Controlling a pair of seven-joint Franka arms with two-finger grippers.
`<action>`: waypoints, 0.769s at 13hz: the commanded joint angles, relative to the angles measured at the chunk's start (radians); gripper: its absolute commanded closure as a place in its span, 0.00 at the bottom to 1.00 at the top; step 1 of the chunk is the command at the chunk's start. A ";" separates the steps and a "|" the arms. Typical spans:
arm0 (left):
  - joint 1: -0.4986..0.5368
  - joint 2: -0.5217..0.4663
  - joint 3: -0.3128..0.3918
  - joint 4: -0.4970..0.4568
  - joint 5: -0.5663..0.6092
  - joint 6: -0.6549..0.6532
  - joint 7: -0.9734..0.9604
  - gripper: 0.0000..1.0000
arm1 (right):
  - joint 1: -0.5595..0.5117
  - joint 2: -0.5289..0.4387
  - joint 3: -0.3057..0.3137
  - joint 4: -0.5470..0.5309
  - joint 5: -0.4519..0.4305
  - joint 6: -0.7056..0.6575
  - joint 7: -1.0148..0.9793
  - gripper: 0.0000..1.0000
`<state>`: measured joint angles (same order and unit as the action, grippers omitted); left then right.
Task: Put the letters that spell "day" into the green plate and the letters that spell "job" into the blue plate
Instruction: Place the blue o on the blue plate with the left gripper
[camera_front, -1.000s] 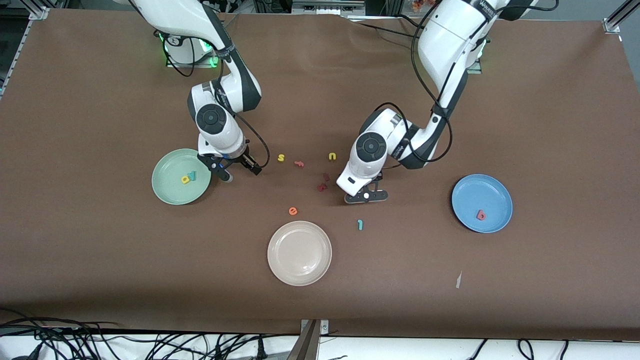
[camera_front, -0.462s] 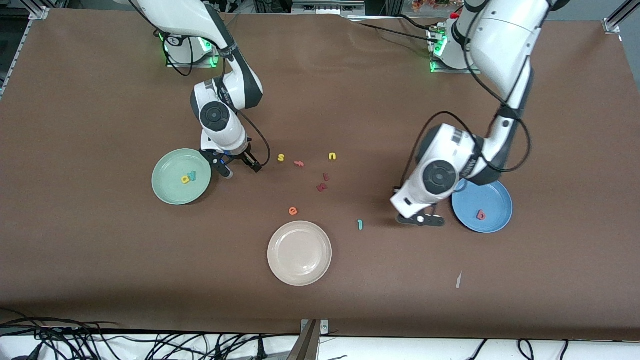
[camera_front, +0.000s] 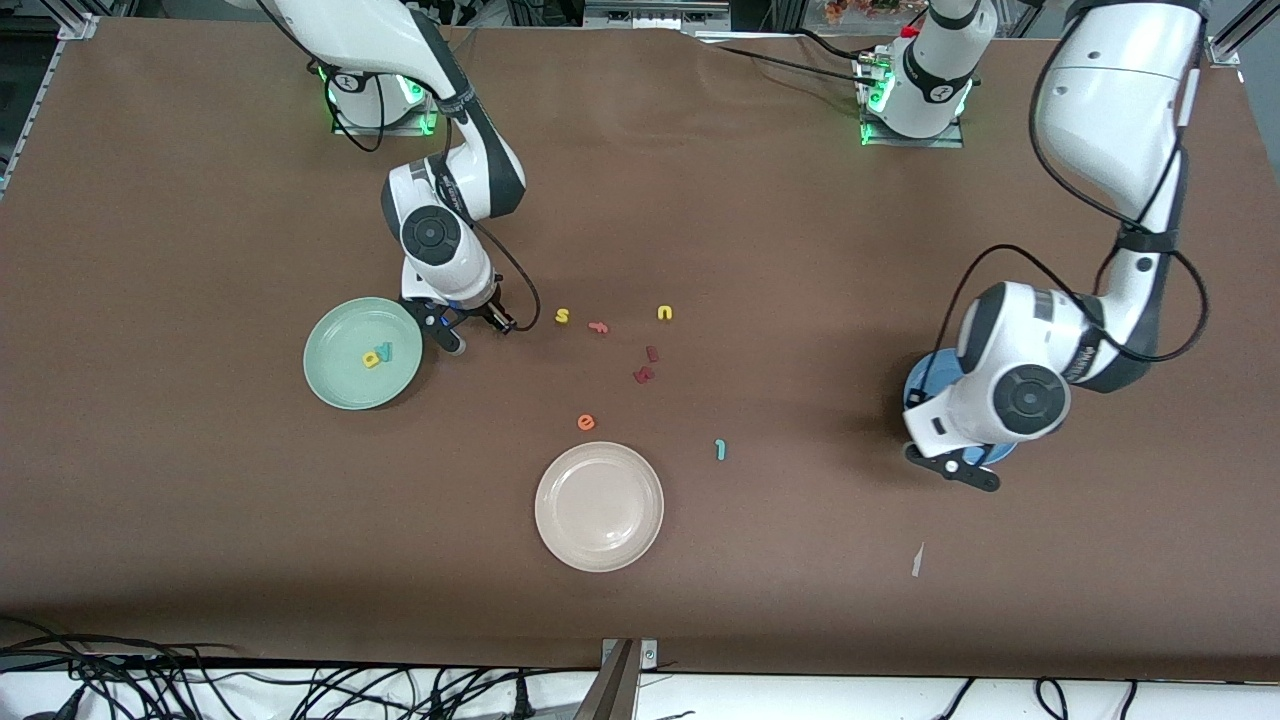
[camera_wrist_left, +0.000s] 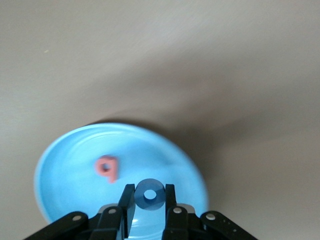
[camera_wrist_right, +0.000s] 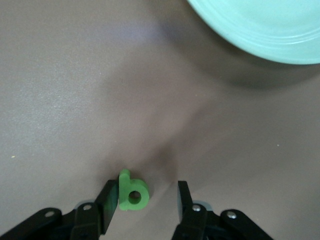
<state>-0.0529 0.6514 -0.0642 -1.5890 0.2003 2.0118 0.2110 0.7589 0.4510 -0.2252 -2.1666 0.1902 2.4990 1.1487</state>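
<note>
My left gripper (camera_wrist_left: 149, 190) is shut on the blue ring "o" (camera_wrist_left: 149, 196) and hangs over the blue plate (camera_wrist_left: 70, 165), where the salmon "b" (camera_wrist_left: 108, 168) lies. In the front view the left arm hides most of that plate (camera_front: 920, 378). My right gripper (camera_wrist_right: 146, 189) stands open on the table beside the green plate (camera_front: 340, 385). The green "d" (camera_wrist_right: 132, 196) lies between its fingers, touching one and apart from the other. The yellow "a" (camera_front: 371, 357) and the teal "y" (camera_front: 385, 350) lie in the green plate. The teal "j" (camera_front: 719, 450) lies on the bare table.
A cream-white plate (camera_front: 598, 505) sits nearest the front camera. Loose letters lie mid-table: yellow "s" (camera_front: 562, 316), salmon "f" (camera_front: 598, 327), yellow "u" (camera_front: 665, 313), two dark red ones (camera_front: 646, 366), orange "e" (camera_front: 586, 422). A paper scrap (camera_front: 917, 560) lies near the blue plate.
My left arm has swung from beside the dark red letters to over the blue plate, carrying the "o". My right gripper's fingers have drawn closer together around the "d".
</note>
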 joint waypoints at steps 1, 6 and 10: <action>0.045 -0.009 -0.014 -0.014 0.033 -0.010 0.128 0.42 | 0.008 -0.008 0.003 -0.009 0.009 -0.003 0.013 0.43; 0.030 0.008 -0.017 0.067 -0.137 -0.007 0.100 0.00 | 0.011 0.008 0.012 0.005 0.011 0.001 0.016 0.58; -0.119 0.103 -0.023 0.213 -0.200 0.004 -0.189 0.00 | 0.011 0.009 0.010 0.039 0.003 -0.009 0.002 1.00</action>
<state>-0.0862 0.6749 -0.0977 -1.4868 0.0192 2.0201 0.1534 0.7628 0.4531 -0.2122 -2.1566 0.1902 2.4996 1.1515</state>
